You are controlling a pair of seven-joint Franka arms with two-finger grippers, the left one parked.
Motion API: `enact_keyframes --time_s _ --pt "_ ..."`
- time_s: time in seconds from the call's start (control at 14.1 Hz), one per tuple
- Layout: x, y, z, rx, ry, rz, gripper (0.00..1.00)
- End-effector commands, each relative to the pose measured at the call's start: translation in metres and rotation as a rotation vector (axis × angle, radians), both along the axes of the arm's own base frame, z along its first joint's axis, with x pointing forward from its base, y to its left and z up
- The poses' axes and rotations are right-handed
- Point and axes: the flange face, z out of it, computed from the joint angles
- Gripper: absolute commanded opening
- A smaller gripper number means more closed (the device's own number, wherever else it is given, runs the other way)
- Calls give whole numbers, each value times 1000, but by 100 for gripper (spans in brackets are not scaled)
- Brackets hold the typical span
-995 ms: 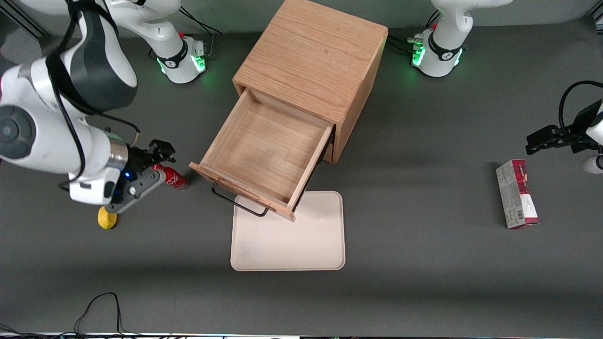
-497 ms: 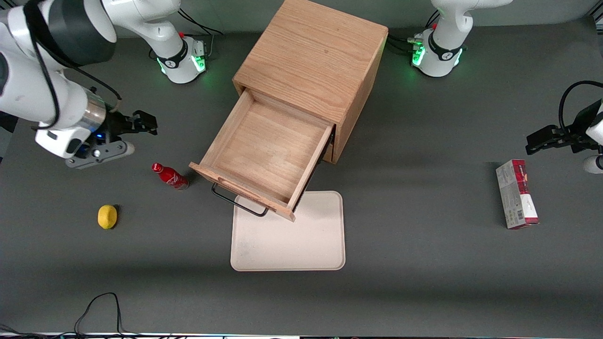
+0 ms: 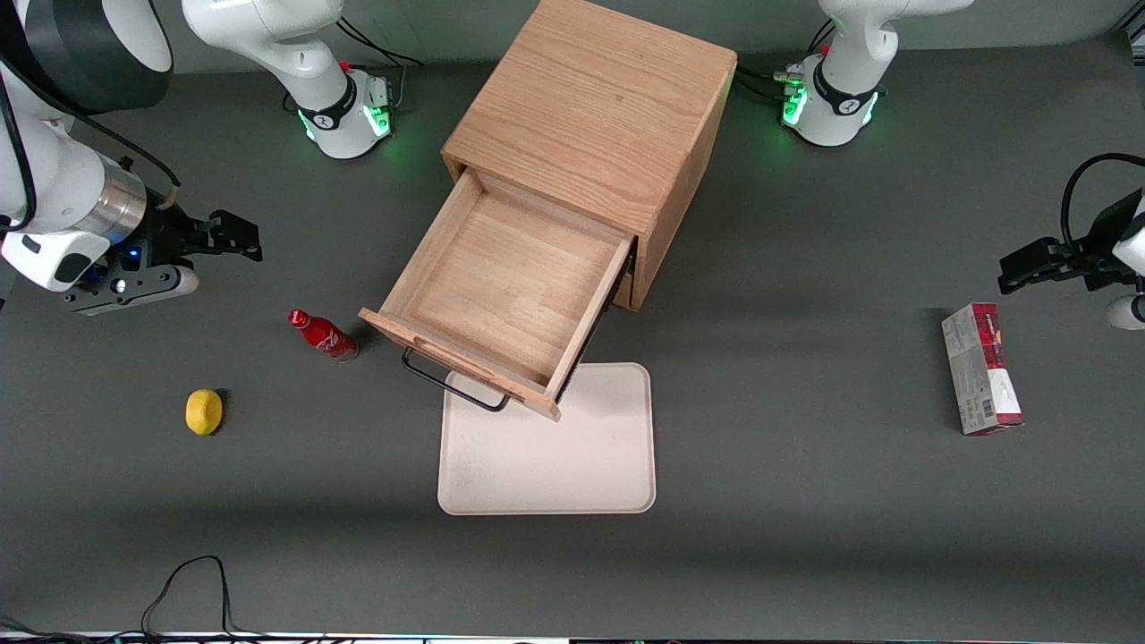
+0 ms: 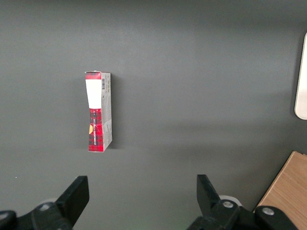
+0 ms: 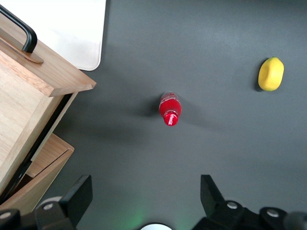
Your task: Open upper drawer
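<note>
Gripper: the right arm's gripper (image 3: pixel 234 234) hangs above bare table at the working arm's end, fingers (image 5: pixel 79 194) spread apart, holding nothing.
Nearest things: one red soda bottle (image 3: pixel 324 335), glossy, upright, at about five o'clock from the gripper in the front view; one yellow lemon (image 3: pixel 204 411), oval, at about six o'clock, nearer the front camera.
Upper drawer: one upper drawer (image 3: pixel 505 295), a shallow light-oak box with visible grain, pulled well out of the oak cabinet (image 3: pixel 595 116); its front points toward seven o'clock.
Handle: one black wire pull handle (image 3: pixel 452 385), overhanging the tray.
Tray: one cream tray (image 3: pixel 547 456), flat, rounded corners.
Carton: one red-and-white carton (image 3: pixel 981 368), lying flat toward the parked arm's end.
</note>
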Motion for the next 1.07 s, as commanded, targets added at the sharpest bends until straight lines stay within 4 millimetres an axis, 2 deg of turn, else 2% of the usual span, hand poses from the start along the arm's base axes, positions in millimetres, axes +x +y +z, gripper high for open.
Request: enact_keyframes --time_s 0.0,0.07,0.21,0.43,0.64,0.99 --pt "-4 1 16 -3 -42 18 100" --pt "-4 -8 24 -1 -53 -1 100" --pt "-10 -2 31 -8 -60 14 100" --pt "-8 -2 34 -8 -66 9 100" --pt "-5 -16 42 -6 -57 -10 100" --pt "-8 -28 39 -8 -20 -32 100"
